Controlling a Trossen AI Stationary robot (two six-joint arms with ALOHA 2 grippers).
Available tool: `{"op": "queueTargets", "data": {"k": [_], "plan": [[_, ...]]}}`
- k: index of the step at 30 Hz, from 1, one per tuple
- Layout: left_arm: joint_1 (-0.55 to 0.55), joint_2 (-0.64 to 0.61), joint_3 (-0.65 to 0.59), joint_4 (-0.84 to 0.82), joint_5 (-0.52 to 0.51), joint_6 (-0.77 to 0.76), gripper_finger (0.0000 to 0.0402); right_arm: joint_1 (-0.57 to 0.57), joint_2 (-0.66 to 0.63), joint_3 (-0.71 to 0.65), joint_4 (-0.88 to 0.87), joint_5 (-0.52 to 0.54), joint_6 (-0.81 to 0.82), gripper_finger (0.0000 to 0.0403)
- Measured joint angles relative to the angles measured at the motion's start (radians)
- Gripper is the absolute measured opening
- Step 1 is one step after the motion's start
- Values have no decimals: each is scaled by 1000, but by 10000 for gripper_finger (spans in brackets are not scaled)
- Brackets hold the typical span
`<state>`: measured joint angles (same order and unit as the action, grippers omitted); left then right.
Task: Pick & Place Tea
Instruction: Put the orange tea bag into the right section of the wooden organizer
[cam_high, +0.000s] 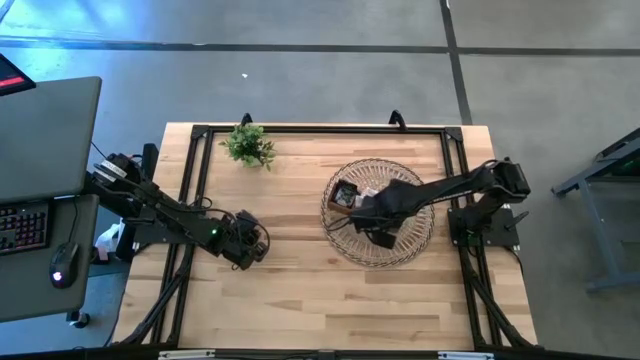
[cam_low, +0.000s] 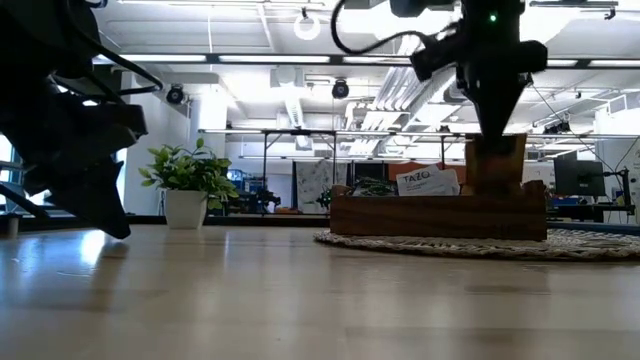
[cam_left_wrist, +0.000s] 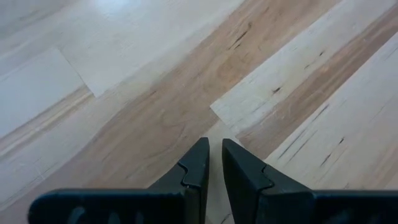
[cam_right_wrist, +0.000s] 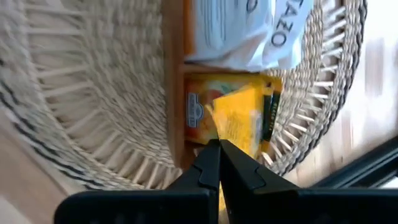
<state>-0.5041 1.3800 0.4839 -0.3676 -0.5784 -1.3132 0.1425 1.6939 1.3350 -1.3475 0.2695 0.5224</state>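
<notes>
Right gripper (cam_high: 383, 236) and its arm cover part of the basket (cam_high: 345, 240) and tray (cam_high: 345, 196) in the high view. In the right wrist view, the yellow packet (cam_right_wrist: 239, 118) runs behind the fingers (cam_right_wrist: 208, 165); the white packet (cam_right_wrist: 249, 31) is cut off by the picture's edge.

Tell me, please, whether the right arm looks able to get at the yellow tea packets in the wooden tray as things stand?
Probably yes. The right gripper hangs over the wooden tray in the wicker basket, fingers closed on a yellow tea packet. It would need to open first.
</notes>
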Motion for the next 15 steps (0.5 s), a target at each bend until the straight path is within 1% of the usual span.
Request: {"op": "queueTargets", "data": {"k": [6,8,11,15], "plan": [[0,0,0,-1,-10,0,44,0,0,49,-24,12,16,5],[0,0,0,-1,-9,0,44,0,-1,50,-24,-4,32,6],[0,0,0,-2,-9,0,44,0,-1,26,-21,-45,73,3],[0,0,0,-2,-9,0,44,0,-1,-33,-13,-65,106,4]]}}
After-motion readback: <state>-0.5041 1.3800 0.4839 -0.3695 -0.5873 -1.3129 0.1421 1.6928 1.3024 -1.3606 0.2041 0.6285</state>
